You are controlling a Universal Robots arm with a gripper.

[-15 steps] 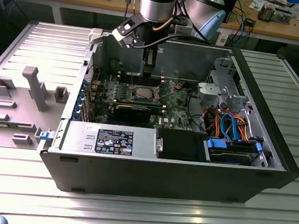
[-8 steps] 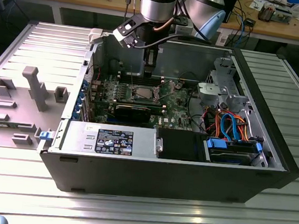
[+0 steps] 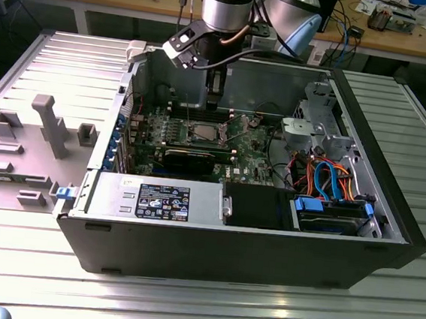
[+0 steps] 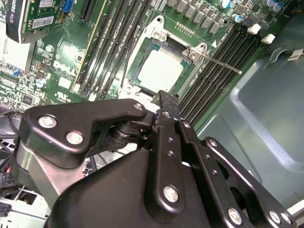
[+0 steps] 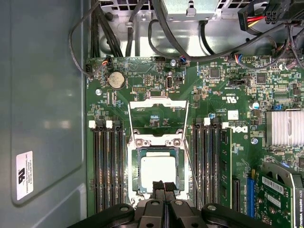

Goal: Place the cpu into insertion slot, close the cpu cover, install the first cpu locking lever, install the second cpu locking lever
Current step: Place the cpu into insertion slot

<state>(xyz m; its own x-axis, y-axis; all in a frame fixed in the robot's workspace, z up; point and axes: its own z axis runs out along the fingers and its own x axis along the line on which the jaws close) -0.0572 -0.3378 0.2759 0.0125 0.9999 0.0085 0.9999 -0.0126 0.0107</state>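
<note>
The cpu (image 5: 156,172), a silvery square, lies flat in the insertion slot (image 5: 131,173) on the green motherboard; the second wrist view shows the cpu (image 4: 160,71) seated too. The cpu cover (image 5: 158,101), a thin metal frame, stands swung up off the socket, hinged at its two screws. A thin locking lever (image 5: 190,166) angles free beside the socket, and the lever (image 4: 221,64) sticks out over the memory slots. My gripper (image 5: 164,186) hovers at the socket's near edge, fingers shut with nothing between them. In the exterior view the gripper (image 3: 214,98) hangs inside the case above the slot (image 3: 204,133).
Black memory slots (image 5: 107,166) flank the socket on both sides. Cables (image 5: 156,28) loop along the board's far edge. A long black card (image 3: 190,157) lies in front of the socket, with the power supply (image 3: 156,199) and drive bay (image 3: 329,212) nearer. The case wall (image 5: 42,118) rises close by.
</note>
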